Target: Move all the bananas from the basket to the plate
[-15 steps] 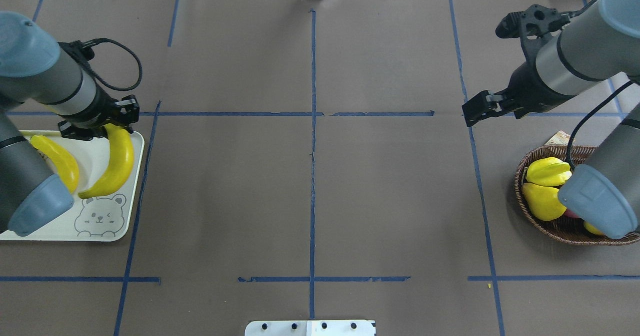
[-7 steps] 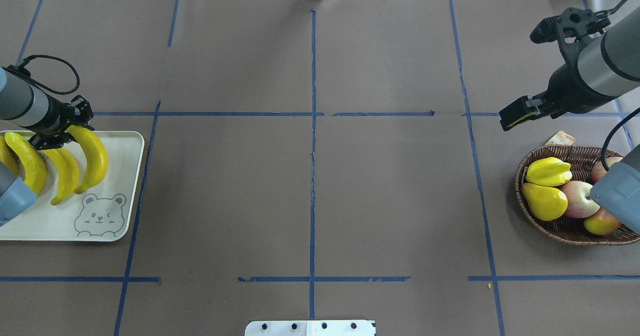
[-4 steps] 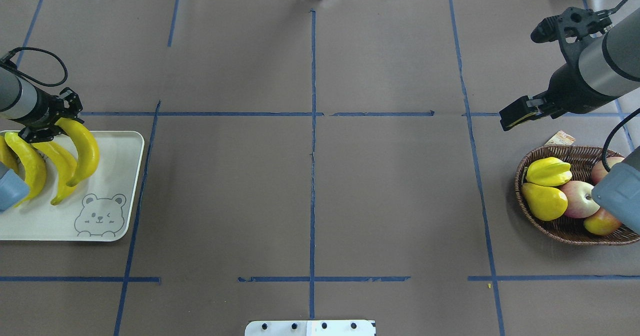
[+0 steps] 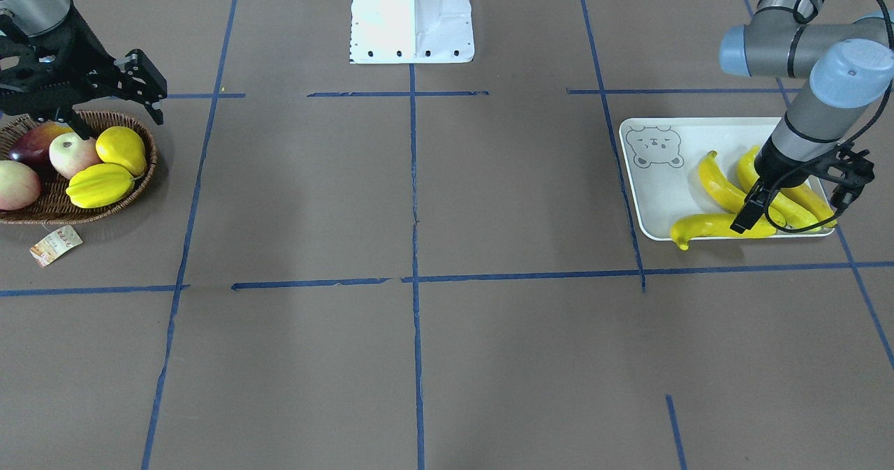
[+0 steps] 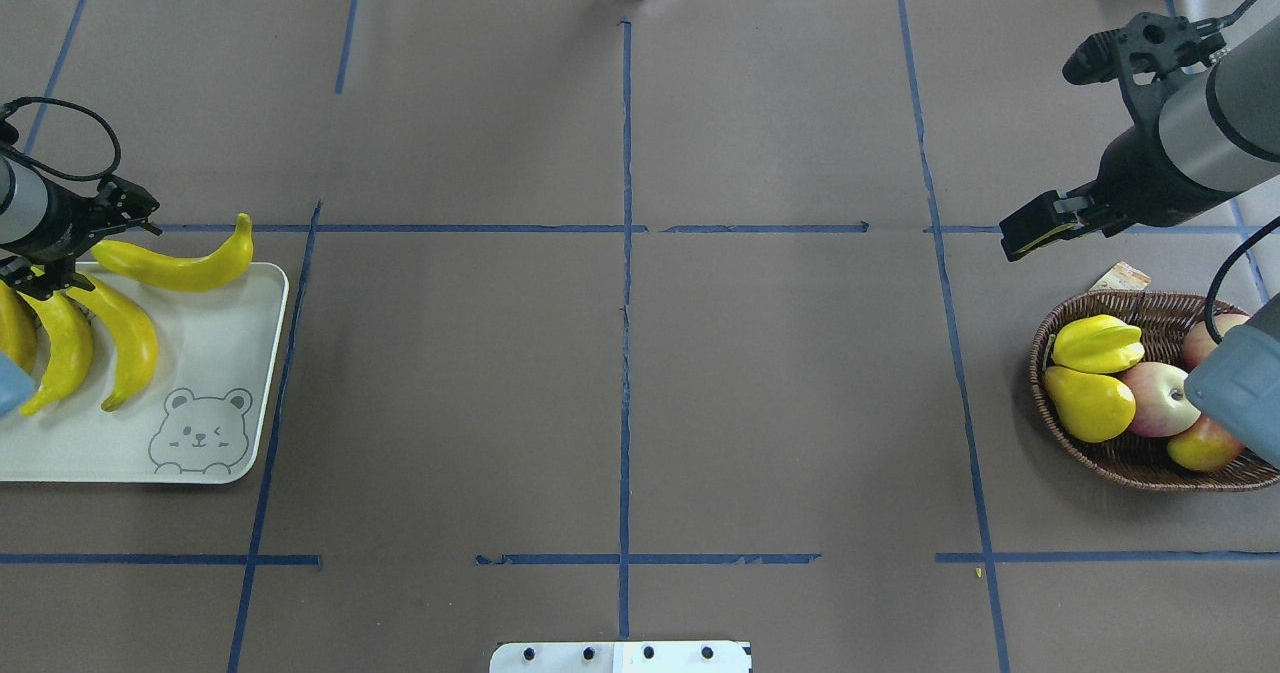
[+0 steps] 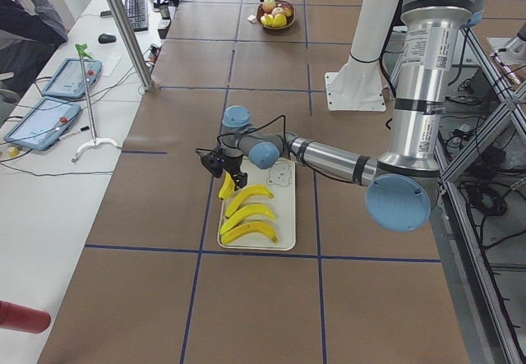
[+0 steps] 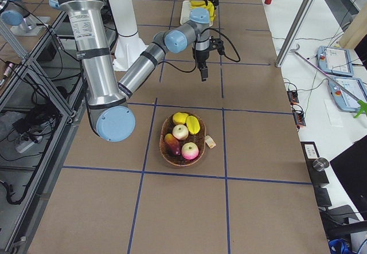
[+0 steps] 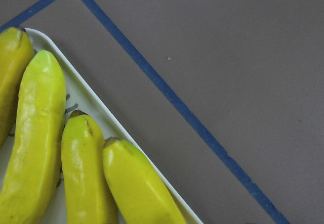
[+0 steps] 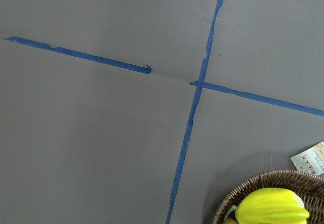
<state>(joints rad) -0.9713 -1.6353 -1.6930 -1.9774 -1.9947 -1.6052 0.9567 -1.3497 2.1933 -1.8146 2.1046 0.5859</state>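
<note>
Four bananas [image 5: 125, 338] on bear-print plate [image 5: 215, 373] — left claw [image 5: 80, 250] apart, right claw [image 5: 1020, 238] apart too

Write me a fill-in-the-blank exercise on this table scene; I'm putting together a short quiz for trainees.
1. The flat white rimmed tray holds ___ long yellow bananas.
2. The grey print on that tray shows a ___ face.
3. The ridged yellow starfruit lies in the dark brown woven ___.
Missing words: four; bear; basket.
</note>
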